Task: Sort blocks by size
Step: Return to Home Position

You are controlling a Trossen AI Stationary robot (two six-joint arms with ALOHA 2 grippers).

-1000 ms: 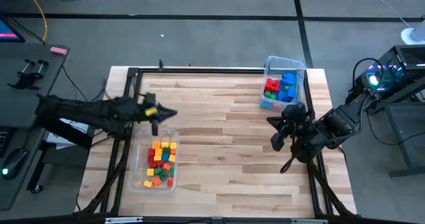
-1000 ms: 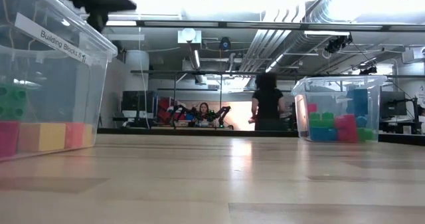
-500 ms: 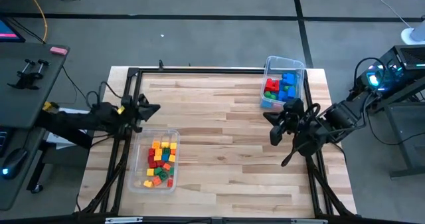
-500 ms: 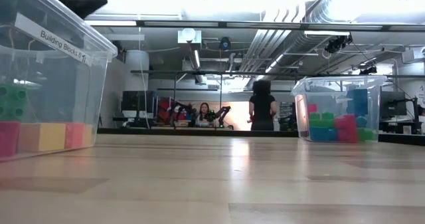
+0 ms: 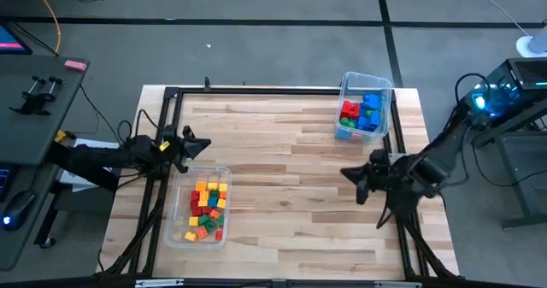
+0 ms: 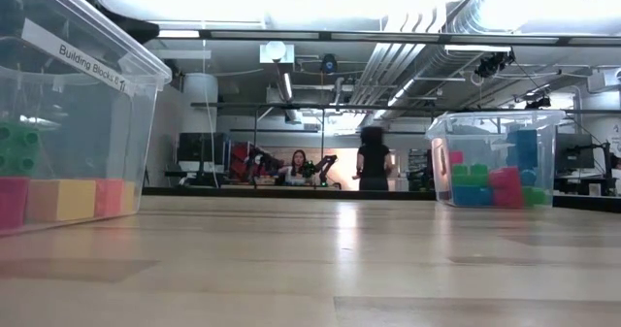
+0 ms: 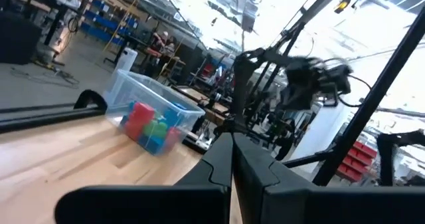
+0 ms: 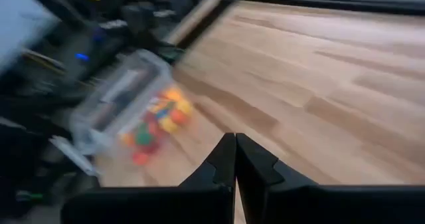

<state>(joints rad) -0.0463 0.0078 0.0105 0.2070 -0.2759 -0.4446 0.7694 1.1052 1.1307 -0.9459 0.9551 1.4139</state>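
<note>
The left arm has drawn back toward the worktop (image 5: pixel 282 151) edge. The left end effector (image 5: pixel 195 143) is clenched and empty, with the tiny cubes (image 5: pixel 207 207) in a clear bin (image 5: pixel 180 194) just beside it. The right end effector (image 5: pixel 352 177), likewise clenched, hangs near the larger bricks (image 5: pixel 362 113).

Low view chops the bin (image 6: pixel 97 123) by the bench's left edge off mid-wall. From the right wrist its blocks (image 8: pixel 163 114) are just smears. The person (image 6: pixel 373 162) out back is blurry too.
</note>
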